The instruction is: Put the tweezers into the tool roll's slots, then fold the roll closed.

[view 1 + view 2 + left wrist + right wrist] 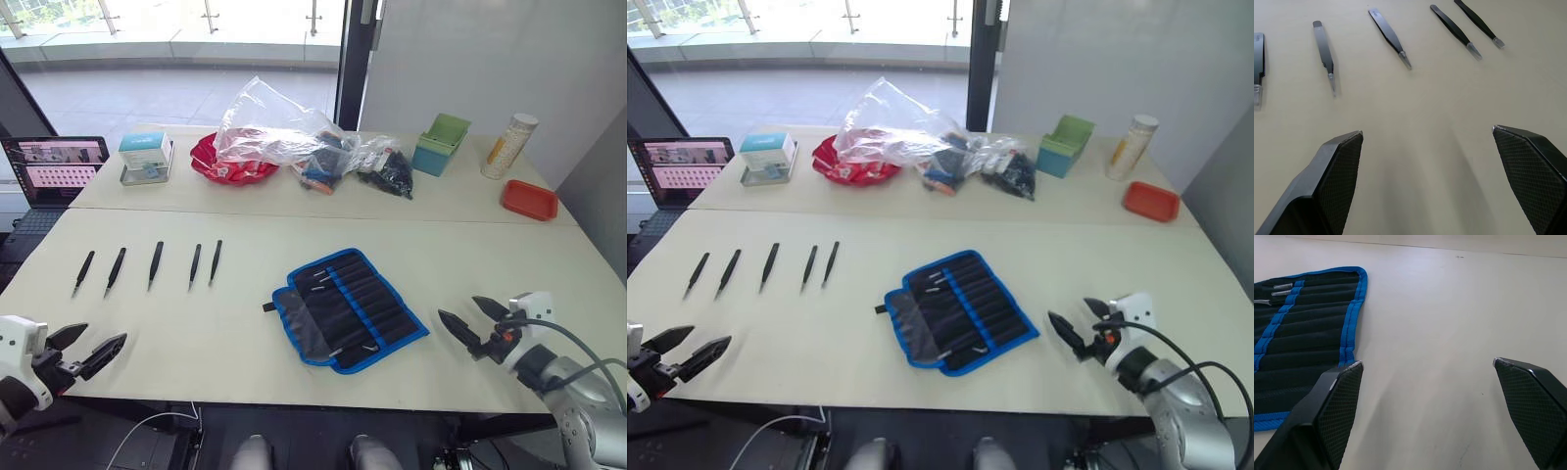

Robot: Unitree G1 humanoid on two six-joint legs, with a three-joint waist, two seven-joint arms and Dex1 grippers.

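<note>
Left claw open | 5 tweezers beyond | tool roll unfolded

Five tweezers are laid in a row near the tabletop's left edge. The tool roll is spread open right of them, near the front edge. Bags, boxes and containers are lined along the back edge.

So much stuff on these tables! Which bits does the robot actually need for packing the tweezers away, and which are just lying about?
For the job:
- five black tweezers in a row
- tool roll, lying open
- its slots
- left pincer and right pincer, both open

Lying about:
- laptop
- red bowl
- clear plastic bags
- green box
- bottle
- red tray
- small box
</note>
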